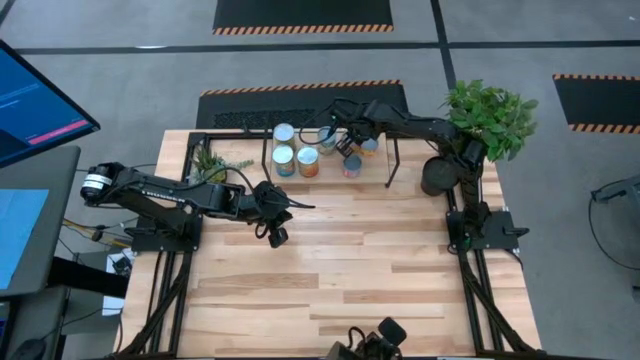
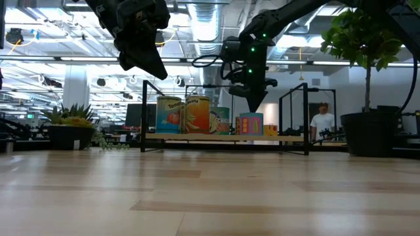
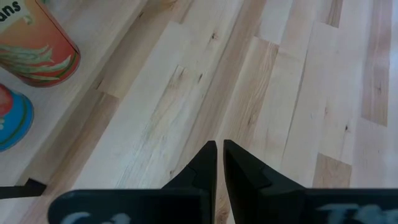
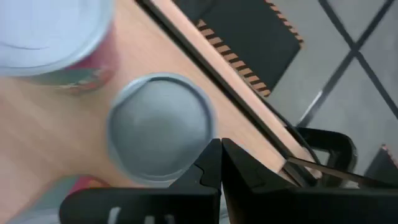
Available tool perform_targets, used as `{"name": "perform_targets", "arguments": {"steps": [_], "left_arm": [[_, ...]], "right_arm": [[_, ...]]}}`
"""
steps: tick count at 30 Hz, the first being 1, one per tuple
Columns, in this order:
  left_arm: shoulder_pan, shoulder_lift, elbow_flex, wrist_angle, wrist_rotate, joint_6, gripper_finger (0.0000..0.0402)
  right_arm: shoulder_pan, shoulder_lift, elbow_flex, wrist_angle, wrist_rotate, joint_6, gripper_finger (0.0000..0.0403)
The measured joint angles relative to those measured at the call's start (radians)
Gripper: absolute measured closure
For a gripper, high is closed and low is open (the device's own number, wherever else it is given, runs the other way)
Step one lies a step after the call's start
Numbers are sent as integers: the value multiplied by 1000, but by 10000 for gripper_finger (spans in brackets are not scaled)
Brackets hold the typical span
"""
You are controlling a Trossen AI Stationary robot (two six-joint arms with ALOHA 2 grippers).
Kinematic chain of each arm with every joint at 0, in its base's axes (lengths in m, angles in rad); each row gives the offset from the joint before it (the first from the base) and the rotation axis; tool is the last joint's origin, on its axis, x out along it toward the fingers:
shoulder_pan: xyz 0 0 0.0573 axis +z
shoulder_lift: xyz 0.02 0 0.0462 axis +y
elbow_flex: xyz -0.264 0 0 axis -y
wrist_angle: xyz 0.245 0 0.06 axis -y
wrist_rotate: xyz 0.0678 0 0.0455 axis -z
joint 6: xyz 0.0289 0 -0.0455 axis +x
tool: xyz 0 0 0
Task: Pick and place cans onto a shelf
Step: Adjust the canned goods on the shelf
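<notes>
Several cans stand upright on the shelf (image 1: 388,168) at the table's far side, among them two orange-labelled ones (image 2: 169,115) (image 2: 197,115) and a pink-and-blue one (image 2: 251,123). My right gripper (image 2: 253,105) is shut and points down just above the cans toward the shelf's right end. In its wrist view a silver can top (image 4: 161,127) lies right under the fingertips (image 4: 221,149), beside a pale-topped can (image 4: 53,31). My left gripper (image 1: 278,237) is shut and holds nothing, above the bare tabletop near the shelf's left end. Its wrist view shows two cans (image 3: 37,43) (image 3: 12,118).
A leafy plant (image 1: 490,120) in a dark pot (image 1: 437,175) stands at the far right corner. A small plant (image 1: 215,165) sits far left beside the shelf. The plank tabletop (image 1: 340,270) stretches bare toward the near edge. A person (image 2: 321,121) stands in the room beyond.
</notes>
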Motion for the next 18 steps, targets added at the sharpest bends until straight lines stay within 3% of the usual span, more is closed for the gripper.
{"name": "perform_targets", "arguments": {"steps": [5,18], "left_arm": [[0,0,0,0,0,0,387],[0,0,0,0,10,-8,387]], "right_arm": [[-13,0,-11,-66,4,51,377],[-11,2,-30,-10,-44,46,377]]}}
